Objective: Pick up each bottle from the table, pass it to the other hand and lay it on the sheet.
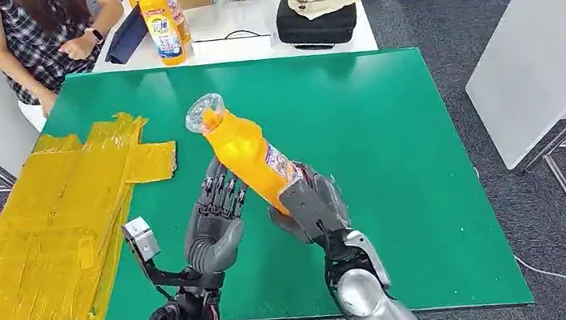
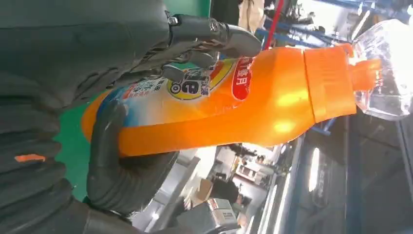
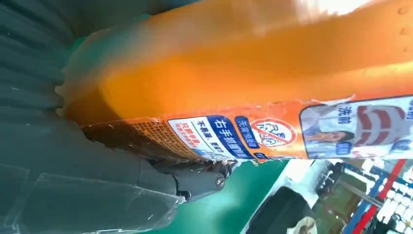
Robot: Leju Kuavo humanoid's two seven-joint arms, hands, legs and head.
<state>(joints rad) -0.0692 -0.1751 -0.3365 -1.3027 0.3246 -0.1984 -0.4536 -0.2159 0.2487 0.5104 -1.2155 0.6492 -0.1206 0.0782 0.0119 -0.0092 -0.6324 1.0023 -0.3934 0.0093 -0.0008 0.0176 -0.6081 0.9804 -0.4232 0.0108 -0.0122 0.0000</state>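
In the head view, the right hand (image 1: 313,205) gripped the lower body of the orange bottle (image 1: 252,159) above the green table (image 1: 390,140), its clear cap tilted toward 11 o'clock. The left hand (image 1: 217,212) stood just beside the bottle at its 8 o'clock, fingers raised and apart; whether they touched it was unclear here. The yellow sheet (image 1: 55,234) lay at 9 o'clock.

In the left wrist view, the left hand's thumb (image 2: 114,165) and fingers (image 2: 214,34) seemed to bracket the bottle (image 2: 243,102), but were open and not around its labelled body.

In the right wrist view, the right hand (image 3: 97,190) cradled the bottle (image 3: 243,73) closely.

To pass it well, the left hand should probably close firmly around the body before the right lets go.
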